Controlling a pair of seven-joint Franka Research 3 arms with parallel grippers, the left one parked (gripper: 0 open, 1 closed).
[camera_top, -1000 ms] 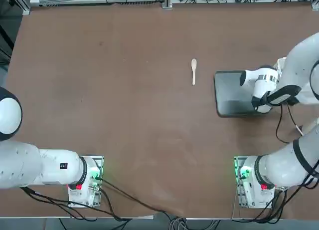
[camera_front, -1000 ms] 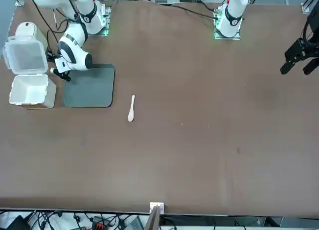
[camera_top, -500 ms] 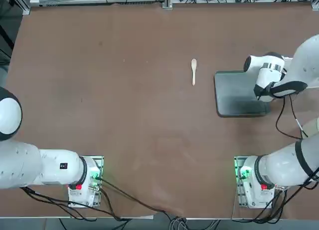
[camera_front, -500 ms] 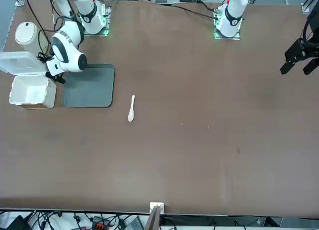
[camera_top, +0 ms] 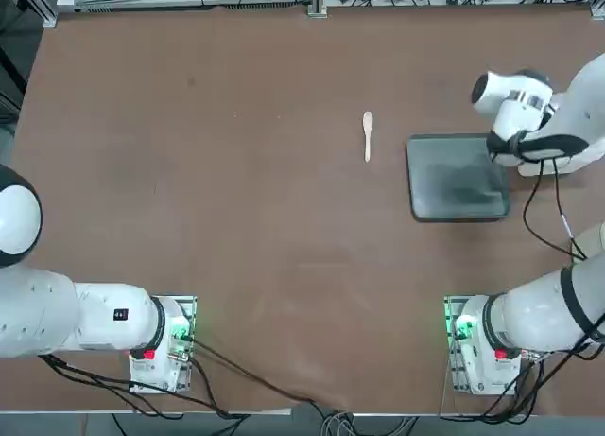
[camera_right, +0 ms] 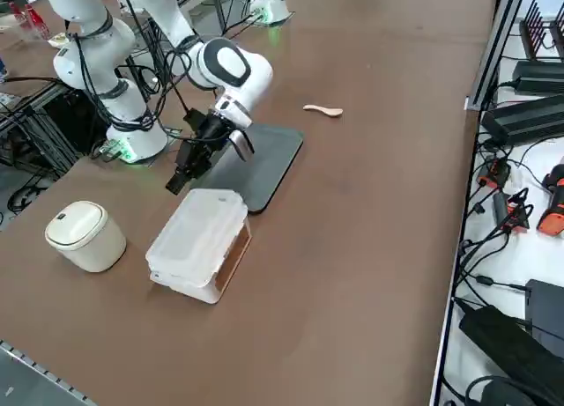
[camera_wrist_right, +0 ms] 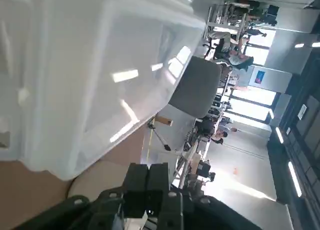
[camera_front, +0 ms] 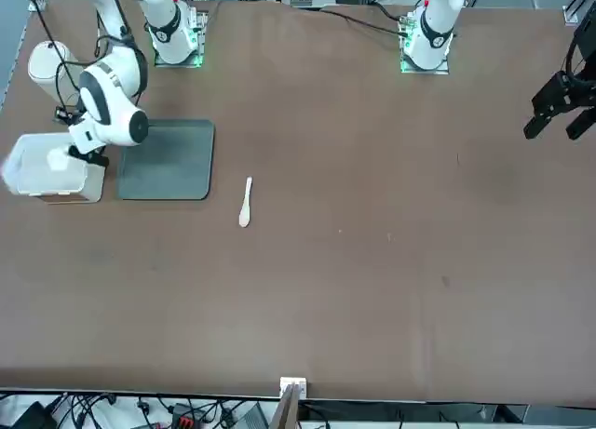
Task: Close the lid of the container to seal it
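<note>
From the right side view we find a small cream jar (camera_right: 85, 236) at the left, then the container (camera_right: 204, 269) near the table's edge with the lid (camera_right: 196, 228) lying down over it. Just behind the lid our right gripper (camera_right: 183, 176) hangs, fingers pressed together and holding nothing. Beyond it lie the grey tray (camera_right: 264, 164) and a wooden spoon (camera_right: 323, 111).

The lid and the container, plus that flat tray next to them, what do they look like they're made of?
The lid looks like translucent whitish plastic, glossy: light glints on it in the wrist view. The container under it seems the same milky plastic, with a tan patch showing at its side. The tray is dark grey and matte, possibly plastic or rubber. The right gripper, fingers together, hangs beside the lid.
</note>
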